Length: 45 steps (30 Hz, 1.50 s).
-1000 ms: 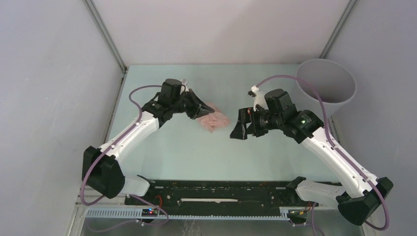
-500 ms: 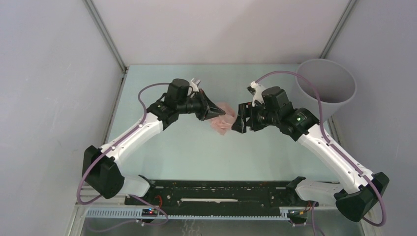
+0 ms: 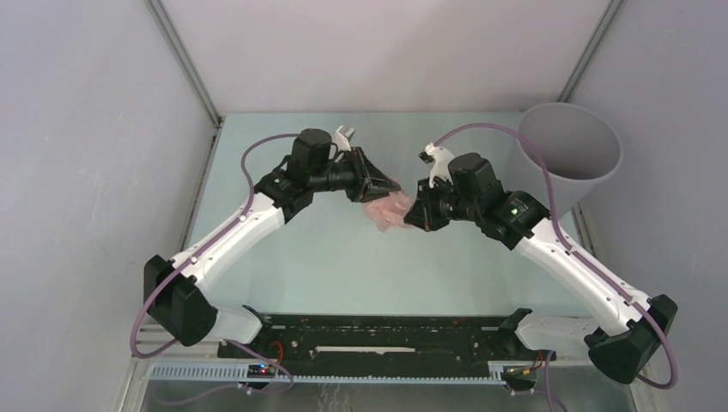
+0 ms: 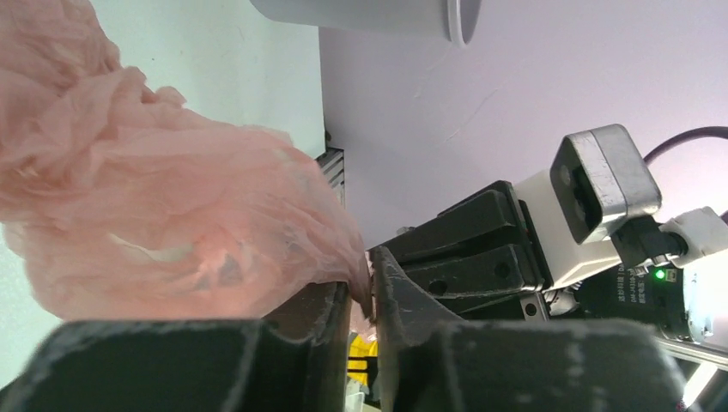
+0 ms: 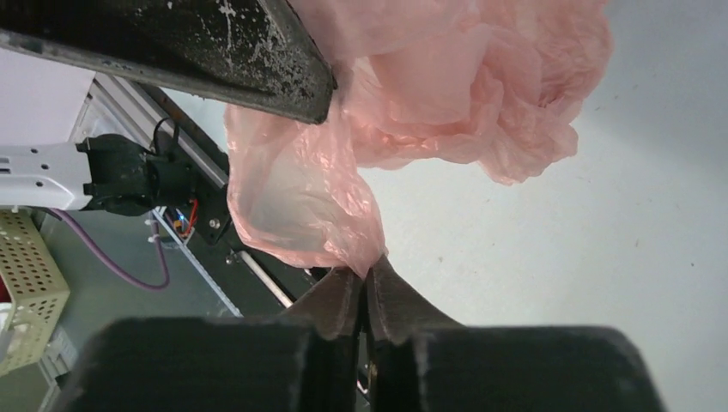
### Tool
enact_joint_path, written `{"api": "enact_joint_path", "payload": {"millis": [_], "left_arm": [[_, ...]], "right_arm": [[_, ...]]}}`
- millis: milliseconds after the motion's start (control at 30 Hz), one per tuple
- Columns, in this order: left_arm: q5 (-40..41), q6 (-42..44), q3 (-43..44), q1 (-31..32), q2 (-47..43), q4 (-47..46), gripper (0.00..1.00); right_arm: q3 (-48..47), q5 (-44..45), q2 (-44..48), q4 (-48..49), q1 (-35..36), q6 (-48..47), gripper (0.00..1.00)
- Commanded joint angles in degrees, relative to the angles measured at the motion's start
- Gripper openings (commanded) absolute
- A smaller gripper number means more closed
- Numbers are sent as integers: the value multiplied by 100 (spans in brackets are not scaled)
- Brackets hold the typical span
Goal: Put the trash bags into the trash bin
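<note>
The left hand (image 3: 384, 186) is at one edge of the bag (image 3: 388, 209), with its jaws starting to open on the film, as the left wrist view is showing. The right hand (image 3: 414, 215) is clamping another edge, with its jaws shut tight on a thin fold. The bag is hanging bunched between the two hands near the centre of the bench (image 3: 343, 266), a little toward 12 o'clock. Whether it is touching the bench I cannot tell. The bin (image 3: 571, 150) is standing upright at 2 o'clock, well apart from the bag.

Judging from this, the right hand's grasp is being completed and the carry is not yet begun. The next move is calling for the left hand opening further and letting go of the film.

Counting: one bag, one bin, two hands.
</note>
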<state>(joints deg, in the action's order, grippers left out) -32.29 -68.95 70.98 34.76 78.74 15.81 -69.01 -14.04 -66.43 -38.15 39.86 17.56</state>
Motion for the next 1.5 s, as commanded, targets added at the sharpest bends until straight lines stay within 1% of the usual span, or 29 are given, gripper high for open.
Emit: {"api": "enact_joint_path", "payload": {"millis": [0,67,100,133,167,200,267,333,400,500,600,667,767,800,900,967,1100,1133,1200,1300,1333,1400,1433,1467], "left_arm": [[-247,331,413,31,-138,57,32],[-6,809,621,7,-192,569,55],[198,1140,763,-4,-233,866,65],[454,1451,887,-6,-274,1218,73],[696,1718,1002,-5,-310,1516,78],[907,1916,1042,-9,-363,1732,81],[1189,2027,923,-50,-513,1890,84],[1276,1931,608,-110,-680,1675,85],[1249,1750,280,-172,-773,1458,86],[1074,1622,-143,-186,-627,1284,87],[657,1495,-549,-130,-219,1050,88],[617,1529,-711,-49,40,915,84],[642,1519,-883,-47,285,724,81],[630,1516,-904,-44,338,654,82],[563,1696,-927,4,538,558,92],[394,1828,-912,61,825,613,92],[174,1903,-819,272,1317,392,91],[103,1930,-733,322,1486,374,89],[-123,1950,-553,426,1843,422,81],[-128,2064,-430,650,2099,518,76],[-108,2104,-412,732,2134,516,70],[37,2231,-357,735,2159,679,49],[231,2326,-304,699,2097,908,38],[456,2460,-251,653,2003,1093,31]], "right_arm": [[54,-181,150,388,-27,385,1],[46,-338,281,346,-222,951,0],[48,-555,359,290,-406,1311,0],[54,-901,413,249,-621,1621,0],[55,-1303,458,244,-858,1895,0],[55,-1637,495,216,-1126,2118,0],[-45,-2044,538,43,-1483,2366,0],[-177,-2331,482,-12,-1537,2211,0],[-184,-2510,363,-229,-1650,1895,0],[-157,-2490,123,-1125,-1886,1228,0],[65,-2734,385,-828,-1789,827,0],[201,-3077,645,-396,-1784,821,0],[285,-3411,788,-193,-1742,600,0],[321,-3401,794,-240,-1722,486,0],[703,-3267,867,-266,-1796,411,0],[909,-3261,1001,-243,-1839,412,0],[1101,-3187,1242,-283,-1898,364,0],[1103,-3192,1261,-315,-1921,356,0],[1104,-3157,1286,-365,-1946,349,0],[1105,-3095,1349,-383,-1996,377,0],[1101,-3065,1360,-412,-2005,380,0],[1108,-2915,1386,-487,-2015,367,0],[1107,-2769,1394,-556,-2024,356,0],[1091,-2573,1413,-651,-2040,358,0]]}}
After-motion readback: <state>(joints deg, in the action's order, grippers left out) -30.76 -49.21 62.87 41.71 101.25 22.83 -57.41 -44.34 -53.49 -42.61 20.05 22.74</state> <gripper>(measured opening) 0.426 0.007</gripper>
